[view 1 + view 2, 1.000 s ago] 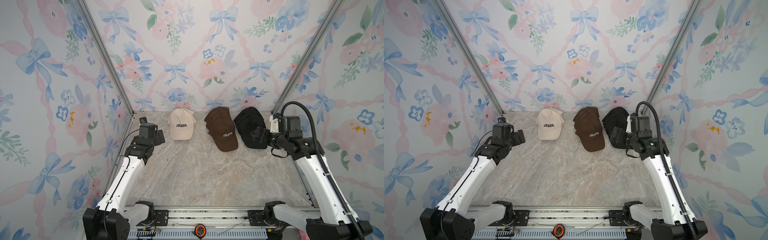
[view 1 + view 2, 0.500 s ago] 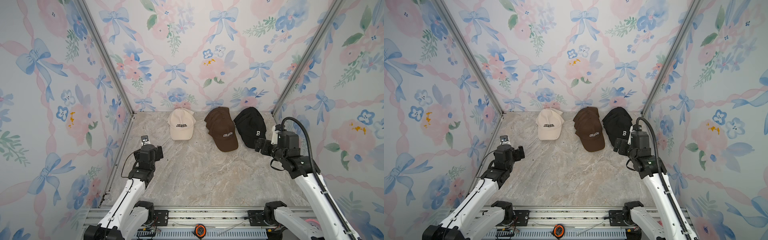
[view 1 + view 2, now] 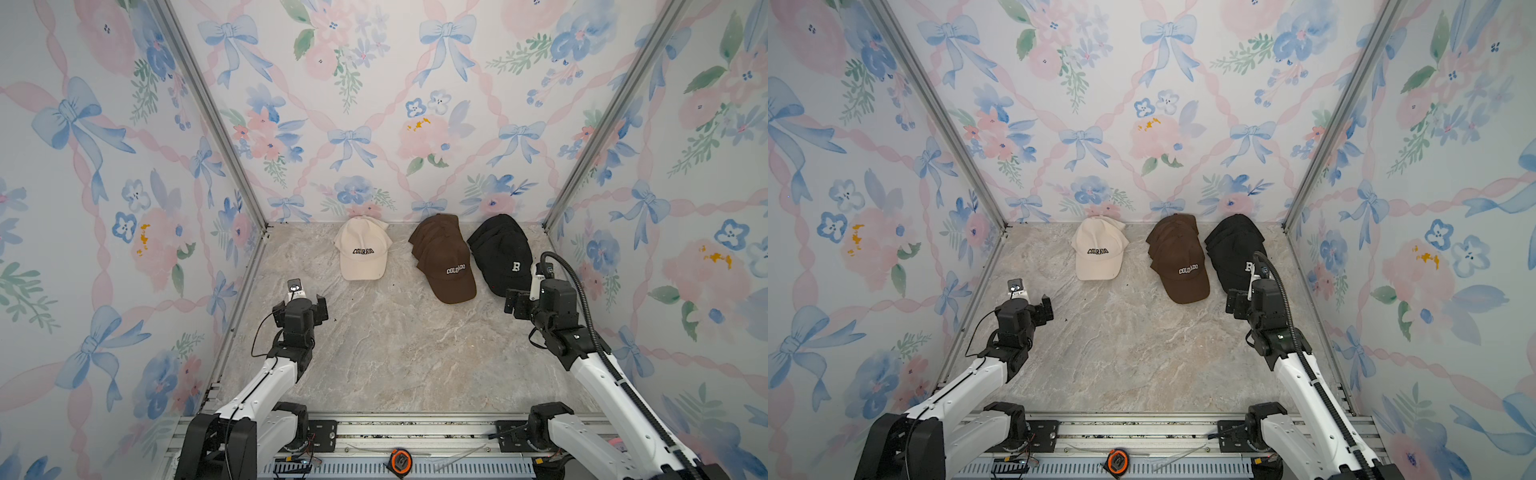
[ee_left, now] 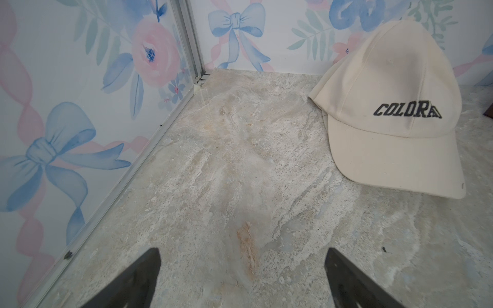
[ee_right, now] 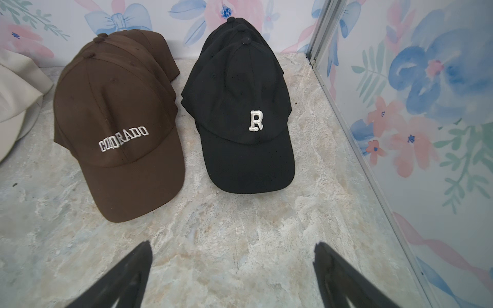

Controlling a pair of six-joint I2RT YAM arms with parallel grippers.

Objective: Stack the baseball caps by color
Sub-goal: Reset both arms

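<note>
Caps [image 3: 444, 259] sit unchanged (three stacks); both grippers have pulled back, open.

Soft, even light is falling from above in both top views, the caps casting only faint shadows on the marble tabletop [image 3: 395, 353], while the wrist views are bowing straight wall rails toward the edges and blurring the dark fingers [image 5: 125, 280] close to the lens.
</note>
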